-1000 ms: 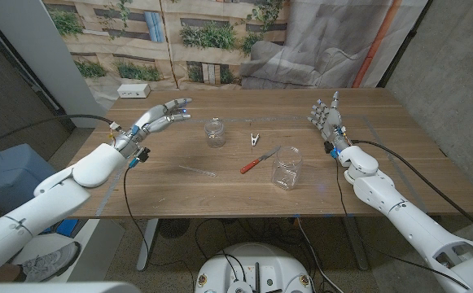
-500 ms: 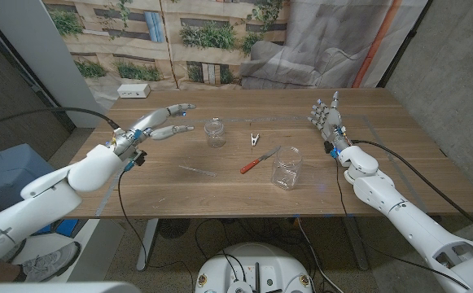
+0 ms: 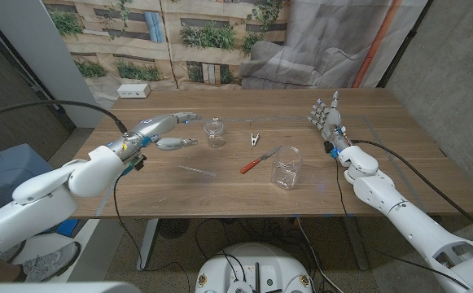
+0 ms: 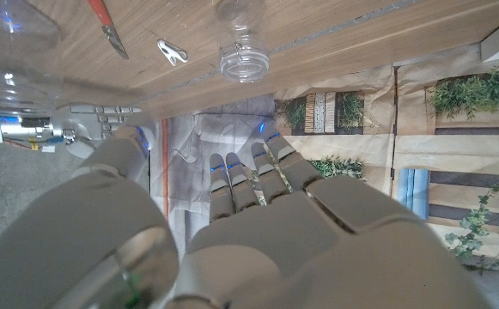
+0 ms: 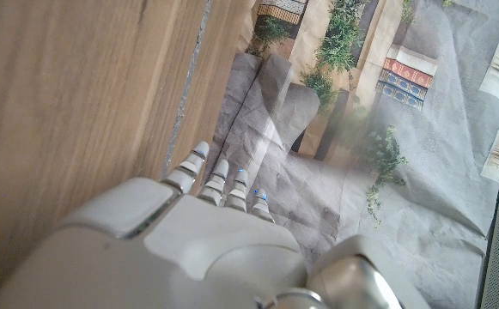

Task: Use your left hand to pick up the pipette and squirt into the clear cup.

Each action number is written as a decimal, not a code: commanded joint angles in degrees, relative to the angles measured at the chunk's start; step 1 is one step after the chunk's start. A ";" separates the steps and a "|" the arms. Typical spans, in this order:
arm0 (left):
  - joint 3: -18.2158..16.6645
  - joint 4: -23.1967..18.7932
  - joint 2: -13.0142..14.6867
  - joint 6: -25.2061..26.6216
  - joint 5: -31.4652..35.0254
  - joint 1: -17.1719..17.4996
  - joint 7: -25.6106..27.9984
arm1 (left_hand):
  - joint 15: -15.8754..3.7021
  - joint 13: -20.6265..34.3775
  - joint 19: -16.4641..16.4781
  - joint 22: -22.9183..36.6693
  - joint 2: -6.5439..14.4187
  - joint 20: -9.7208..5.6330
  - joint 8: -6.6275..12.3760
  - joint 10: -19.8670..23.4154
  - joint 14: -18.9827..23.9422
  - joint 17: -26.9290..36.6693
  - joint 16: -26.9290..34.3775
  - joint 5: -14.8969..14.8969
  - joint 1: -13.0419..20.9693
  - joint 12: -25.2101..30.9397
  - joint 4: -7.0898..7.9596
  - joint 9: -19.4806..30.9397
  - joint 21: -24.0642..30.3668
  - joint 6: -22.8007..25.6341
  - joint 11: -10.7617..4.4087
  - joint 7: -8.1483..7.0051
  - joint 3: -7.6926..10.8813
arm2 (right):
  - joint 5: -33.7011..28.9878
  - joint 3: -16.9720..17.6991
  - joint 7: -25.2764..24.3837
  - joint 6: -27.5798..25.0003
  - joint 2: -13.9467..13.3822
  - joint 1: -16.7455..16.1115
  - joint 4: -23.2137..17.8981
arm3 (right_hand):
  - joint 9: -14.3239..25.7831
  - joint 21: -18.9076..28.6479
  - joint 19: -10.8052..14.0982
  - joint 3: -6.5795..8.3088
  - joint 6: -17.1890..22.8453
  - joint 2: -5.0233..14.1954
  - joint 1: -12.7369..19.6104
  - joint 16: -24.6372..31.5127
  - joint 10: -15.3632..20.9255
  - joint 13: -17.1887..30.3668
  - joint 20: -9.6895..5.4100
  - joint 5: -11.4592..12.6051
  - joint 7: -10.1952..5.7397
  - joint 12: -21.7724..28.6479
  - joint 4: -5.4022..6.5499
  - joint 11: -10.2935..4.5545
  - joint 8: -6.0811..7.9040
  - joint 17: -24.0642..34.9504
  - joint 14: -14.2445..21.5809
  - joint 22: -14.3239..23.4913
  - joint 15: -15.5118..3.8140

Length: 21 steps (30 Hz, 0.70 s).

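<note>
Still untouched, the pipette [image 3: 197, 171] lies on the surface [image 3: 220, 191], below and slightly right of the left hand [image 3: 164, 131], whose fingers [image 3: 189, 119] are partly open and empty. That hand has swung inward over the last second, closing on the pipette; it must now descend. The cup [image 3: 286, 167] stands well right. The right hand [image 3: 327, 120] waits upright, fingers apart.

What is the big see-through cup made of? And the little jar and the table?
The clear cup looks like thin glossy plastic: fully see-through, with soft highlights. The small jar seems to be thicker glass or hard plastic; I can't tell which. The table looks like matte wood, with visible grain lines.
</note>
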 commanded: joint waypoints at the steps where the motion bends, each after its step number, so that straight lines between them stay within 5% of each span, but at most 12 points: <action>1: -3.12 -6.35 -0.04 7.80 16.53 4.32 -6.83 | -4.12 0.31 -0.25 0.27 -0.26 0.34 -0.30 0.25 -0.24 0.32 -0.42 0.12 1.36 -0.11 0.12 0.15 -0.16 0.07 -0.41 -0.21 -0.25 | -0.01 -0.01 0.00 0.02 0.01 -0.01 0.02 | 0.09 0.35 0.17 -0.36 0.12 3.36 0.00 0.36 -0.01 0.32 -0.01 0.30 -0.52 0.16 0.04 -0.43 0.38 0.25 -0.41 0.30 -4.72; 7: -2.65 -8.20 -0.36 10.30 20.12 4.60 -11.13 | -3.52 0.33 -6.17 0.20 -0.90 1.32 -0.77 0.44 -2.41 0.35 -0.64 0.02 4.00 -0.16 0.55 0.17 -1.85 -0.20 -0.35 -0.06 -1.53 | -0.01 -0.01 -0.01 0.01 0.00 0.00 0.01 | 0.09 0.36 0.19 -0.36 0.08 3.36 0.00 0.34 0.21 0.32 -0.03 0.30 -0.45 0.25 0.03 -0.30 0.36 0.25 -0.44 0.30 -4.66; 11: -2.29 -7.25 0.31 7.79 19.69 3.65 -12.48 | -2.37 0.28 -10.43 0.01 -1.05 1.27 -0.59 1.30 -3.96 0.35 -0.70 -0.07 5.02 0.04 0.82 0.14 -2.27 1.02 -0.23 1.32 -2.58 | 0.00 0.01 0.01 0.01 -0.01 -0.01 0.02 | 0.09 0.37 0.21 -0.36 0.06 3.35 0.01 0.34 -0.03 0.32 -0.02 0.30 -0.51 0.15 0.03 -0.36 0.35 0.25 -0.44 0.30 -4.69; 21: 1.79 -8.43 2.29 10.99 23.03 -0.83 -18.53 | -0.13 0.21 -15.92 -0.13 -1.47 2.10 -0.36 3.24 -7.75 0.36 -0.79 -0.14 5.89 0.19 1.03 0.08 -2.13 3.22 -0.42 2.21 -4.43 | 0.01 0.01 0.02 0.01 -0.02 0.00 0.02 | 0.09 0.37 0.21 -0.37 0.15 3.34 0.01 0.35 0.00 0.31 0.00 0.30 -0.46 0.15 0.03 -0.44 0.39 0.25 -0.43 0.30 -4.69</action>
